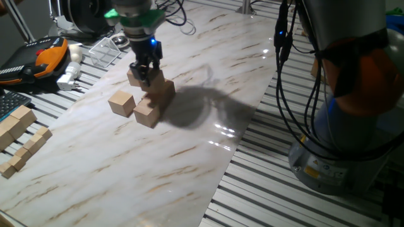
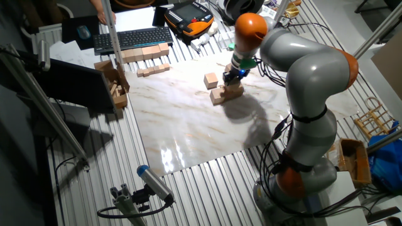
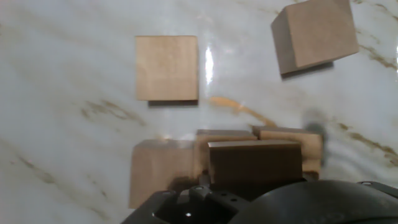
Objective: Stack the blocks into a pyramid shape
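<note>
Five tan wooden blocks lie on the marble board [image 1: 189, 164]. Several sit in a row: the near end block [image 1: 147, 112] [image 3: 160, 173], the far end block [image 1: 165, 88] [image 3: 292, 140], and one between them [image 3: 225, 138]. A shaded block [image 3: 255, 160] sits over the middle of the row, between my fingers. My gripper [image 1: 146, 74] [image 2: 233, 74] points down over the row and looks shut on that block. Two loose blocks lie beside the row: one [image 1: 121, 103] [image 3: 166, 67] [image 2: 210, 80] and another [image 1: 134, 77] [image 3: 314, 35].
Smaller, paler wooden pieces [image 1: 19, 135] [image 2: 146, 53] lie off the board's left side. An orange pendant [image 1: 41, 58], a keyboard [image 2: 129, 39] and a wooden box [image 2: 114, 85] stand beyond the board. The arm's base [image 1: 353, 132] and cables are at the right.
</note>
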Robot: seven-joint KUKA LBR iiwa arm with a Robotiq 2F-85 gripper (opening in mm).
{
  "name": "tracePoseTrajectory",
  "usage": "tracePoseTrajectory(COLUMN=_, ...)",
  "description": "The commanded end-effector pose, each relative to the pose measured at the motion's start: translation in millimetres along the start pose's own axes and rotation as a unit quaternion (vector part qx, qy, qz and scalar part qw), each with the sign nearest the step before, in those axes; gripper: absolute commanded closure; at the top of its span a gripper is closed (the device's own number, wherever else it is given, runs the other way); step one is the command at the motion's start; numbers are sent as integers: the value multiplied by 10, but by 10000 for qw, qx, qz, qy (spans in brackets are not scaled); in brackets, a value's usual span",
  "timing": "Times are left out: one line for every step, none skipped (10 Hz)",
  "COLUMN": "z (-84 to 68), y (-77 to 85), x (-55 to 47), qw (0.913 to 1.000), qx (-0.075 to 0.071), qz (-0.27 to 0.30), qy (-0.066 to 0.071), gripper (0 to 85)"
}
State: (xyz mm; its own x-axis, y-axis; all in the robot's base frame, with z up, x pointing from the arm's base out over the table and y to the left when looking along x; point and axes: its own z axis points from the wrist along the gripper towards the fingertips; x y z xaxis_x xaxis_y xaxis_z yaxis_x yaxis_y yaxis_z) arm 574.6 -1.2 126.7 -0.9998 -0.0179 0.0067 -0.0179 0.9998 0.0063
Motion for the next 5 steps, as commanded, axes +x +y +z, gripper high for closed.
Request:
tracePoseTrajectory(z=60, y=-242, x=-5, qw=10000, qx=-22, qz=-29, qy=-29, gripper=850)
tracePoseTrajectory(z=104, y=-253, x=-16, qw=10000, qx=-68, qz=-44, qy=-38, gripper=850)
tracePoseTrajectory(z=125, y=-217, x=-25, qw=10000, qx=-77, qz=-6, qy=-7, gripper=850)
tracePoseTrajectory(z=138, y=-194, x=-29, qw=10000, qx=-69, qz=9, qy=-14, gripper=850)
tracePoseTrajectory(z=143, y=-181, x=-37, qw=10000, qx=-84, qz=24, qy=-7, gripper=850)
